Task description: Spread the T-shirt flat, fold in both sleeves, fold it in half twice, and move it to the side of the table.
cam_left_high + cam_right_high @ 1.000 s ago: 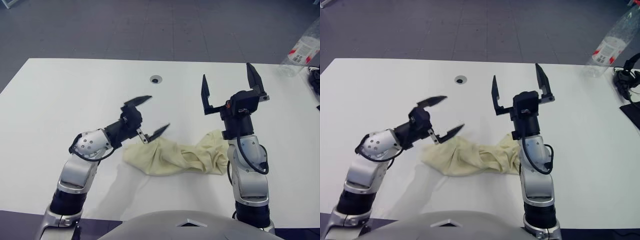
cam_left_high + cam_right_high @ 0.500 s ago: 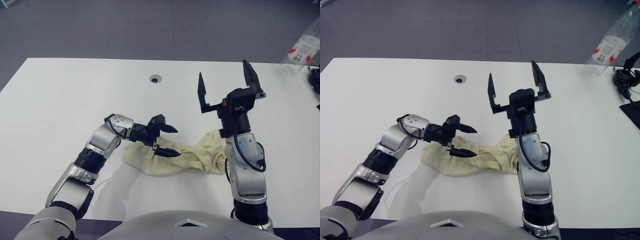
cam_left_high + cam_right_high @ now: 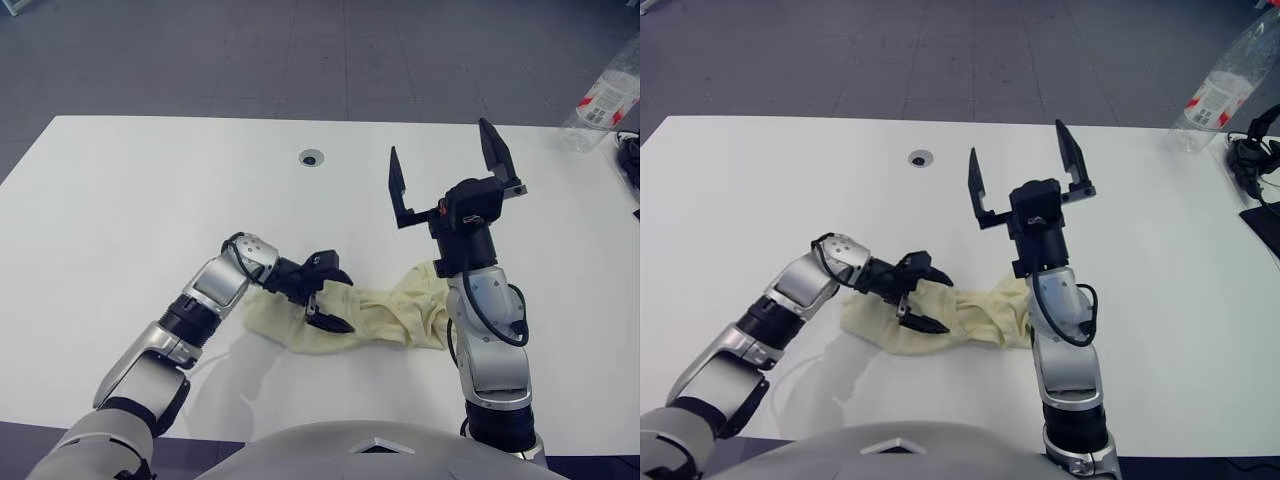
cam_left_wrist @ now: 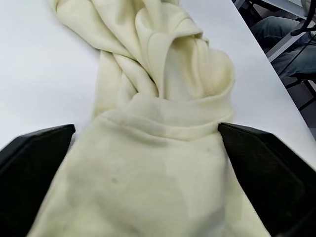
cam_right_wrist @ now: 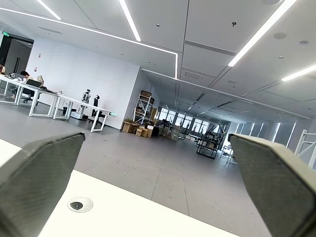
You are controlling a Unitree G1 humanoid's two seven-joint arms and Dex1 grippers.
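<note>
T-shirt [image 3: 385, 315] sits bunched on table [image 3: 120, 180]; left gripper [image 3: 328, 298] straddles its left end, fingers apart, presumably to pinch a fold, while right gripper [image 3: 440, 160] hangs above its right end, fingers released

A large open-plan lab or office hall: beyond the white table [image 3: 120, 200], bare grey floor [image 5: 138, 163] runs to long desks [image 5: 49, 101], shelves [image 5: 144, 104] and stacked boxes [image 5: 140, 129], under ceiling strip lights [image 5: 132, 20].

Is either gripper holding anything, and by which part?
Nothing is held: the left gripper sits open astride the T-shirt; the right gripper is open, raised.
</note>
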